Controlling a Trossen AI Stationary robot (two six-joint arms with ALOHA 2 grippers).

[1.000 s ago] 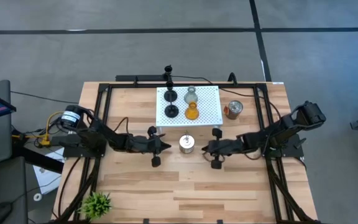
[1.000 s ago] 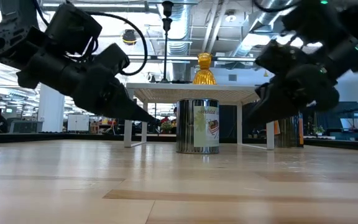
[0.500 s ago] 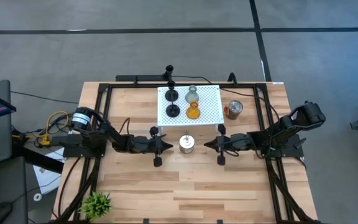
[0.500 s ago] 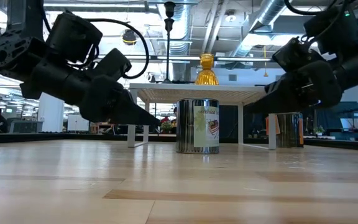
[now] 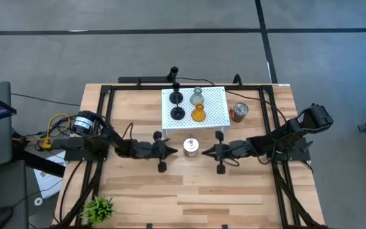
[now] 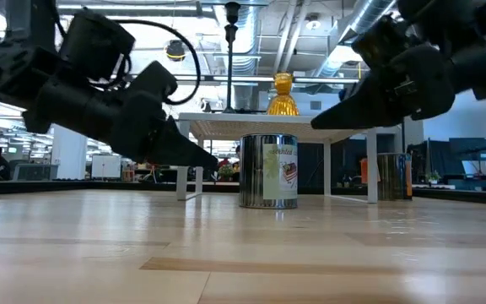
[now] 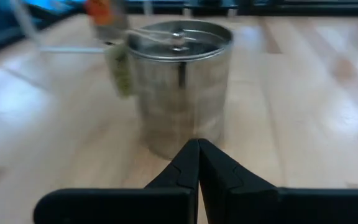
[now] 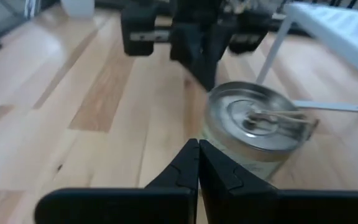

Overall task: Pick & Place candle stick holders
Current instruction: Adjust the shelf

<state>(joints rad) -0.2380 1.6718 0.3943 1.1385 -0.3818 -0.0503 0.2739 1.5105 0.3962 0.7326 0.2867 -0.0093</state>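
Note:
Two black candle stick holders (image 5: 176,105), a pale-green glass one (image 5: 197,97) and an amber one (image 5: 198,114) stand on their bases on a white perforated stand (image 5: 215,102) at the table's far middle. The amber one also shows in the low view (image 6: 282,95). My left gripper (image 5: 173,150) is shut and empty, low over the table, just left of a silver can (image 5: 190,147). My right gripper (image 5: 203,151) is shut and empty, just right of the can and raised to about its top (image 6: 315,125).
The silver can (image 7: 179,81) stands between the two gripper tips, in front of the white stand. A second can (image 5: 239,112) stands right of the stand. A small green plant (image 5: 98,207) sits at the near left corner. Bare wood lies toward the near edge.
My right gripper has gone up and toward the silver can, turning about its wrist on the way, and stays shut. My left gripper has kept about where it was.

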